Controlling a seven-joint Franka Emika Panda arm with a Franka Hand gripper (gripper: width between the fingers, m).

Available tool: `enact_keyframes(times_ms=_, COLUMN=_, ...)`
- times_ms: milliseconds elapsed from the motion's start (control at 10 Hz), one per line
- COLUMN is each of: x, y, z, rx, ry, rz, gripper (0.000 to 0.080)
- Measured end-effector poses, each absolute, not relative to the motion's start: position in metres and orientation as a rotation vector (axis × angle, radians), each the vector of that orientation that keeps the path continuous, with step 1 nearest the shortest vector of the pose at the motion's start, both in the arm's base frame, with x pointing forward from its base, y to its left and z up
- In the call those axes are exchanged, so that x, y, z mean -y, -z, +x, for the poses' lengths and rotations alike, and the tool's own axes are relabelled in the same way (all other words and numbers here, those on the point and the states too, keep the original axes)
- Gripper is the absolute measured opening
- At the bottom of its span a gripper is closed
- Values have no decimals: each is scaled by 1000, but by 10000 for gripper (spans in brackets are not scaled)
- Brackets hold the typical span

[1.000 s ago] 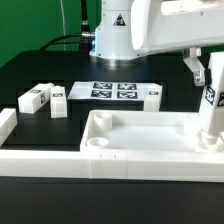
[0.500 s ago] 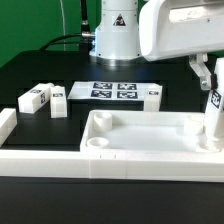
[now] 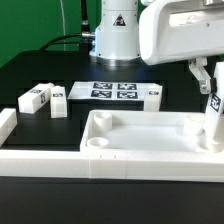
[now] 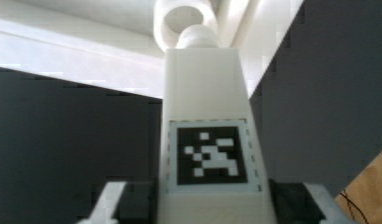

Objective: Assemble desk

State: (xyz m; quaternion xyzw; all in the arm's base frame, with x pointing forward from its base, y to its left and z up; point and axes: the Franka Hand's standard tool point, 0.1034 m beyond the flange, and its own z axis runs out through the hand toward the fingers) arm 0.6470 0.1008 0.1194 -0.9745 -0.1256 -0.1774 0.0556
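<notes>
hand [image 3: 210, 88] clamped on leg [image 3: 213, 125] | leg upright at corner of top [image 3: 120, 160], exterior view's right | judged light, stiff, slick plastic | best gripped on flat sides near upper end, peg end free

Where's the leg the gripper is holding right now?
Far on the exterior view's right, the leg stands roughly upright in the gripper, lower end at the desk top corner there.

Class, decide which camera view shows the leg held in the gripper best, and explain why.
The wrist view: the leg fills the picture, its tag plain, clamped in the gripper. The exterior view shows it only small, at the exterior view's right edge, upright at a corner of the desk top.
</notes>
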Motion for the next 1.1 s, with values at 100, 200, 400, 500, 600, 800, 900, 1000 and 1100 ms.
enact_keyframes(times_ms=100, x=-101, y=-119, z=647, rx=381, ry=538, rz=-2958, gripper=288)
enact_keyframes(times_ms=200, x=-101, y=-119, z=647, rx=381, ry=539, rz=-2958, gripper=288)
enact_keyframes(times_ms=400, x=-97, y=-118, z=641, rx=380, ry=526, rz=-2963, gripper=288)
enact_keyframes(times_ms=500, x=-96, y=-119, z=639, rx=380, ry=525, rz=-2964, gripper=288)
enact_keyframes(times_ms=600, x=-96, y=-120, z=639, rx=380, ry=526, rz=-2965, gripper=288)
enact_keyframes(times_ms=800, x=-96, y=-117, z=636, rx=380, ry=517, rz=-2965, gripper=288)
enact_keyframes(times_ms=900, x=-98, y=-116, z=638, rx=381, ry=522, rz=-2964, gripper=288)
enact_keyframes(times_ms=1000, x=-99, y=-115, z=638, rx=382, ry=522, rz=-2963, gripper=288)
enact_keyframes(times_ms=1100, x=-99, y=-111, z=637, rx=382, ry=515, rz=-2964, gripper=288)
